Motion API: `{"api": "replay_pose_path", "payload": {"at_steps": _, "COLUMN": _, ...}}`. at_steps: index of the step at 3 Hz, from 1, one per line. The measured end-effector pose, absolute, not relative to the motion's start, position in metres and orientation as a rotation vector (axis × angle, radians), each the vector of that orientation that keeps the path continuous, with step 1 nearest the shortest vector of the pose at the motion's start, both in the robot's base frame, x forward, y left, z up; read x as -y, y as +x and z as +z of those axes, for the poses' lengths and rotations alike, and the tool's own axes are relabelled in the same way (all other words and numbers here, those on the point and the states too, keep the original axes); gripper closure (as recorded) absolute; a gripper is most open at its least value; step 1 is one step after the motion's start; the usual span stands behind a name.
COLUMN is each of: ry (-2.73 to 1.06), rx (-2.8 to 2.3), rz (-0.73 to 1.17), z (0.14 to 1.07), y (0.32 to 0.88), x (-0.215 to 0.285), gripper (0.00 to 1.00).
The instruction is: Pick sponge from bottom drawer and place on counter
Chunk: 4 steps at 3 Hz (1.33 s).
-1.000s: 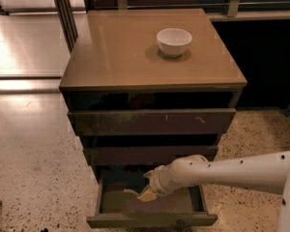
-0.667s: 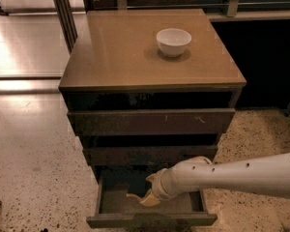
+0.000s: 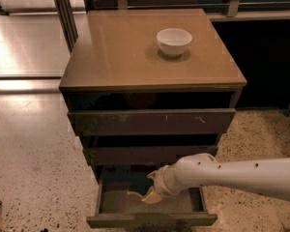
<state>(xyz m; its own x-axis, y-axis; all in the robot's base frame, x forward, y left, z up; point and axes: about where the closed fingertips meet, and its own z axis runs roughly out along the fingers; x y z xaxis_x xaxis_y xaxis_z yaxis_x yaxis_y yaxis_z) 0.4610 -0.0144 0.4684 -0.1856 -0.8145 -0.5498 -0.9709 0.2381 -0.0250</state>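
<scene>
Basically lift phase: gripper (image 3: 140,197) at 6 o'clock in open bottom drawer (image 3: 150,220), fingers (image 3: 152,197) shut, holding the sponge; bench (image 3: 116,52) placement pending.

Gripper (image 3: 142,197) down low, arm (image 3: 241,173) outstretched

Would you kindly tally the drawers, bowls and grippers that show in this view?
Drawers: 3, namely top drawer, middle drawer, and bottom drawer, pulled open.
Bowls: 1, the white bowl on the counter.
Grippers: 1, the gripper inside the bottom drawer.
Total: 5.
</scene>
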Motion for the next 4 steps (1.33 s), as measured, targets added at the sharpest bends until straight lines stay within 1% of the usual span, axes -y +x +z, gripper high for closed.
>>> {"api": "replay_pose_path", "payload": {"at_steps": 1, "ry": -1.62, "rx": -2.081, "rz": 0.464, "z": 0.52, "y": 0.464, "x": 0.018, "gripper": 1.0}}
{"api": "replay_pose_path", "payload": {"at_steps": 2, "ry": -1.632, "rx": -2.098, "rz": 0.4, "z": 0.596, "y": 0.471, "x": 0.015, "gripper": 1.0}}
{"api": "replay_pose_path", "payload": {"at_steps": 3, "ry": -1.646, "rx": -2.085, "rz": 0.287, "z": 0.676, "y": 0.475, "x": 0.007, "gripper": 1.0}}
{"api": "replay_pose_path", "payload": {"at_steps": 4, "ry": -1.654, "rx": -2.079, "rz": 0.264, "z": 0.685, "y": 0.474, "x": 0.008, "gripper": 1.0}}
